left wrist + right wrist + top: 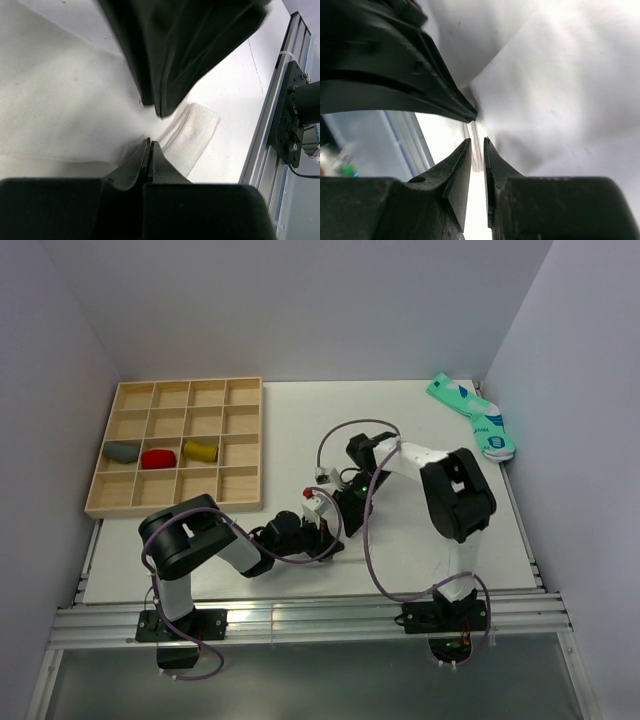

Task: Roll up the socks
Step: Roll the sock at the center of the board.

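The plain white sock (192, 131) lies on the white table, its ribbed cuff showing in the left wrist view. My left gripper (150, 143) has its jaws pressed together at a fold of the sock's fabric. My right gripper (477, 141) has its jaws nearly together, with the sock's edge (476, 131) at the tips. The two grippers meet tip to tip at the table's middle: left (318, 532), right (335, 510). There the arms hide part of the sock in the top view. A mustard-yellow bundle (200, 450) sits in a cell of the wooden tray (245, 445).
The tray at the back left also holds a grey bundle (122, 451) and a red bundle (158, 458). Teal patterned socks (475, 418) lie at the back right. An aluminium rail (280, 105) runs along the table's near edge.
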`<state>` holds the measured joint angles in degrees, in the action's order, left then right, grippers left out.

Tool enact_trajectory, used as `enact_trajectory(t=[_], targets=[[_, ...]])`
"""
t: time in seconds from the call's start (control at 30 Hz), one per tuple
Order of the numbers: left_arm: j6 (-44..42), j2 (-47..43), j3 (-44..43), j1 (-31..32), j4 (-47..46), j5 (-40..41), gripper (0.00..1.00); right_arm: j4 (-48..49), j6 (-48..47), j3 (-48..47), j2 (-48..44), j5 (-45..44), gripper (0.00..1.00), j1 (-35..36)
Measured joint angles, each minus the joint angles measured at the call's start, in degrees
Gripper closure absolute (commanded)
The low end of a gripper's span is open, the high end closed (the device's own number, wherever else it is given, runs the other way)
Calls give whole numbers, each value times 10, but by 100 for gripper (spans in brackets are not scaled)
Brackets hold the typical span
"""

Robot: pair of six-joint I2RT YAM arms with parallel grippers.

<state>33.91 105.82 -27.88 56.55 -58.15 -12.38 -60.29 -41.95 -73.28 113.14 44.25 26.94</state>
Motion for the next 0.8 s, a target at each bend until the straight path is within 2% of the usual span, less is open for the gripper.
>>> enact_trajectory(t=[0.2, 0.33, 0.5, 0.63, 0.8], targets=[[14, 0, -16, 6, 31, 24, 100, 81, 65, 21, -111, -45, 73, -18], [28, 0, -22, 7, 42, 35, 100, 120, 76, 50, -165, -73, 73, -38], [43, 1, -27, 8, 51, 42, 100, 175, 55, 160, -263, -119, 73, -47], [48, 5, -35, 8, 56, 45, 100, 204, 19, 246, -326, -146, 65, -47], [50, 10, -47, 8, 64, 47, 100, 231, -16, 298, -366, -151, 59, -44]])
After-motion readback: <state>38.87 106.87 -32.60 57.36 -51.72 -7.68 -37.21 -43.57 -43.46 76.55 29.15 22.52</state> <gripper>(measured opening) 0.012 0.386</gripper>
